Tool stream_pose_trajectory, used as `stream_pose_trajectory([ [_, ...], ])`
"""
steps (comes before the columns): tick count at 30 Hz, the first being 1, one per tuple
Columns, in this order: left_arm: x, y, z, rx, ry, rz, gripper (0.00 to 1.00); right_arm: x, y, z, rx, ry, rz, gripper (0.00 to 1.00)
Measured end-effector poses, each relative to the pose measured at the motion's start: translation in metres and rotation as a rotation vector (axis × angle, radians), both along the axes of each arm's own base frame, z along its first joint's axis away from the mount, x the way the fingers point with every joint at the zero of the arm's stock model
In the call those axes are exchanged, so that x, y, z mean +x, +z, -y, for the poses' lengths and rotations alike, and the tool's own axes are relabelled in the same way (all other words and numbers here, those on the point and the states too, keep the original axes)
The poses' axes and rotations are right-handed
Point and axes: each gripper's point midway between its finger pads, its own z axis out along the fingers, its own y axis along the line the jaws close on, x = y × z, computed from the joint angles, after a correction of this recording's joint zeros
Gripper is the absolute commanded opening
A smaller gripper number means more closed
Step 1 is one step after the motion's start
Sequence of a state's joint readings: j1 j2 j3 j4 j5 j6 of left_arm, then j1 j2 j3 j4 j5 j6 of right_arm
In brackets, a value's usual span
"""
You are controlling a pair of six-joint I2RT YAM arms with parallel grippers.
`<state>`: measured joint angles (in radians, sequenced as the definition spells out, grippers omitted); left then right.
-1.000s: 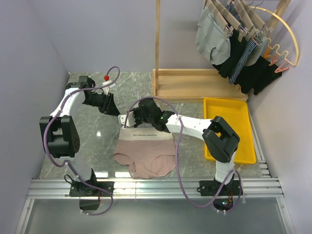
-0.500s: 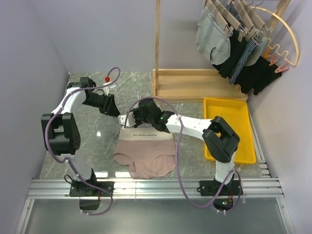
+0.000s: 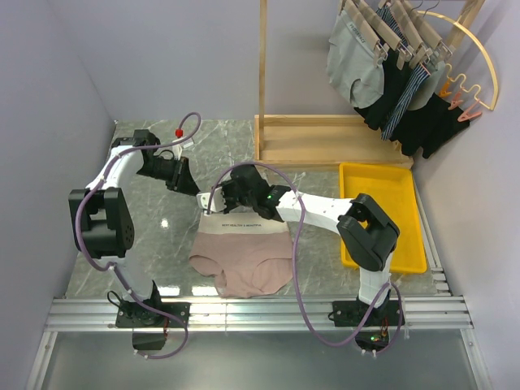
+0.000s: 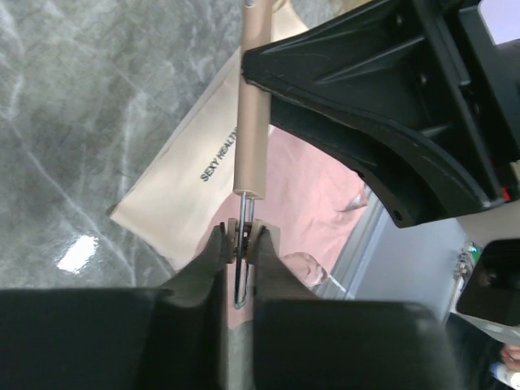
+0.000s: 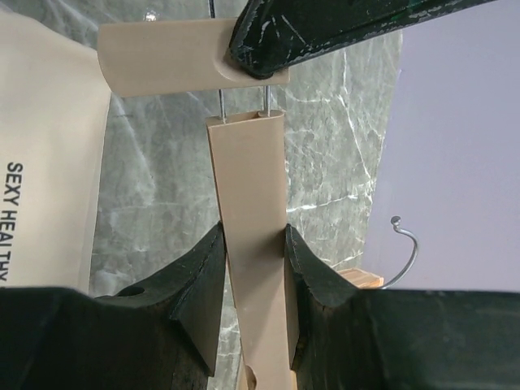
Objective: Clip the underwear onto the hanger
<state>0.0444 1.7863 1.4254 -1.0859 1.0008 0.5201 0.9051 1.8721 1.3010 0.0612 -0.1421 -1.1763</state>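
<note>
Dusty-pink cream-banded briefs (image 3: 244, 260): one pair, flat;
one light-wood clip hanger (image 4: 250, 122); right gripper (image 5: 253, 260) clamps it; left gripper (image 4: 238, 244) pinches its left end

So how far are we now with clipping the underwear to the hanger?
Done: the right gripper holds the hanger near the waistband. In hand: the left gripper pinches one clip. Left: the underwear lies flat on the table and looks unclipped; the waistband must go into the clip.
</note>
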Motion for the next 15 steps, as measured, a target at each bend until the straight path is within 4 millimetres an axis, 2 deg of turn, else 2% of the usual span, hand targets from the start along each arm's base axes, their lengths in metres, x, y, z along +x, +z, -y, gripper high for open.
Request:
stream_pose_trajectory([
  [5,-0.002,0.001,0.002,-0.028,0.001,-0.027,0.0,0.0,-0.001,0.001,-0.009,-0.002,0.005,0.0],
  [6,-0.001,0.001,0.002,-0.032,0.006,-0.034,0.0,0.001,-0.001,0.002,-0.011,-0.003,0.005,0.03],
  [7,-0.001,0.001,0.002,-0.034,0.011,-0.038,0.0,0.001,-0.001,0.002,-0.012,-0.006,0.006,0.16],
  [9,0.002,0.002,0.001,-0.038,0.024,-0.041,0.0,0.002,-0.001,0.003,-0.012,-0.017,0.007,0.27],
  [10,0.004,0.002,0.001,-0.041,0.032,-0.041,0.0,0.003,-0.001,0.004,-0.01,-0.023,0.006,0.37],
  [11,0.005,0.002,0.001,-0.045,0.037,-0.042,0.0,0.003,-0.001,0.004,-0.008,-0.03,0.005,0.42],
  [13,0.008,0.002,0.002,-0.055,0.046,-0.049,0.0,0.005,0.0,0.005,-0.003,-0.05,0.002,0.5],
  [15,0.015,-0.004,0.0,-0.037,0.058,-0.04,0.0,0.006,0.001,0.006,0.007,-0.064,-0.006,0.51],
])
